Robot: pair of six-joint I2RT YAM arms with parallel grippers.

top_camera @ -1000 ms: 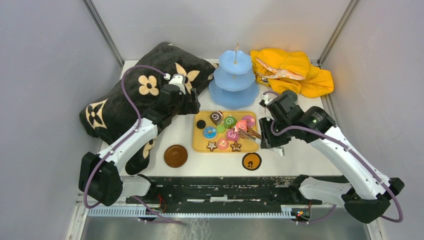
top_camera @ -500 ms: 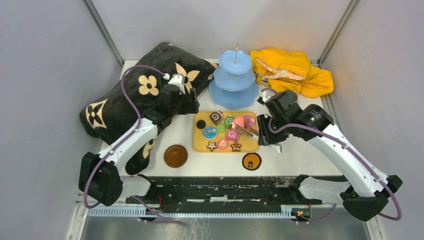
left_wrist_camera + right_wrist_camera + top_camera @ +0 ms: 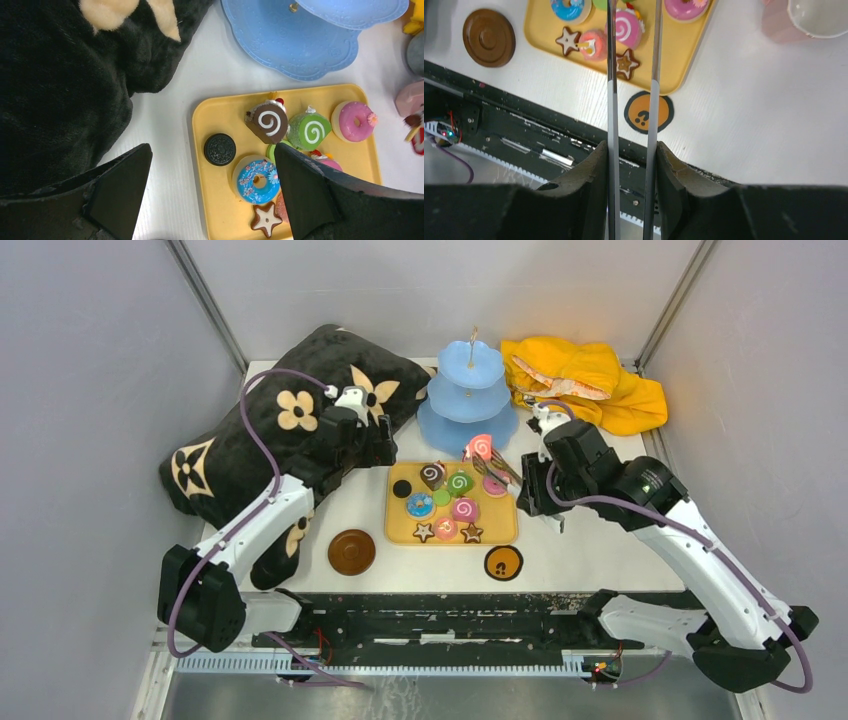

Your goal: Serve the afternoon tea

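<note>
Top external: our right gripper [image 3: 527, 490] clamps the metal tongs [image 3: 500, 470], tips pressed on a pink swirl roll [image 3: 480, 447] held over the yellow tray [image 3: 396, 515]'s far edge. We see the light-blue stand [image 3: 450, 430] just beyond, up-left along the tongs' axis; right arm nearest.

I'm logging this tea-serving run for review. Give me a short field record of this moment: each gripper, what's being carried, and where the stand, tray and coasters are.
left gripper: open, empty, by the tray's left end, beside the black pillow
right gripper: shut on metal tongs
tongs load: pink swirl roll, near the stand's bottom tier
stand: behind the tray, no sweets seen on it
yellow tray: holds doughnuts, swirl rolls, star biscuits
coasters: brown coaster and orange-faced coaster, near table edge, both bare
</note>
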